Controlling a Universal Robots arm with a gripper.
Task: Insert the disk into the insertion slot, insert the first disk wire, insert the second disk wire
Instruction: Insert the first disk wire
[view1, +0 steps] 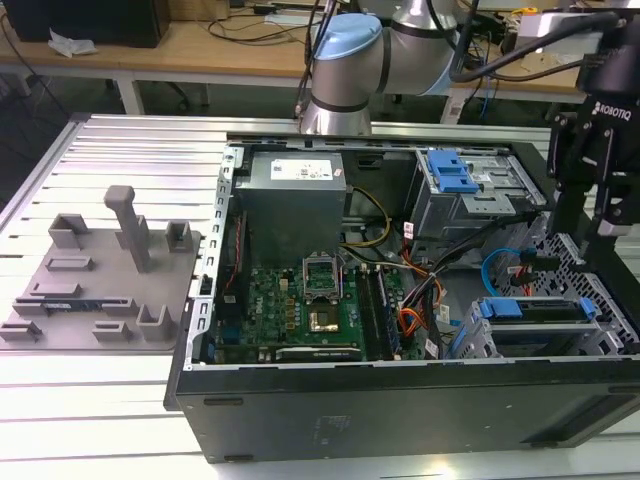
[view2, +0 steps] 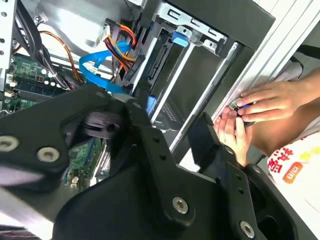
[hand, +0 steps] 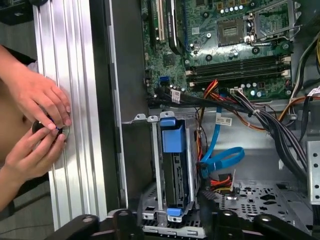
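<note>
Hovers over the open computer case on the tabletop, toward the exterior view's right: the gripper, fingers spread wide and pinching nothing. Beneath it sits the disk, lying inside the insertion slot, with its blue carrier showing at both ends. Just beside the cage loops the second disk wire; cannot tell whether plugged in. At the tabletop's edge, apart from the case, a person's two hands close around a small dark round thing.
</note>
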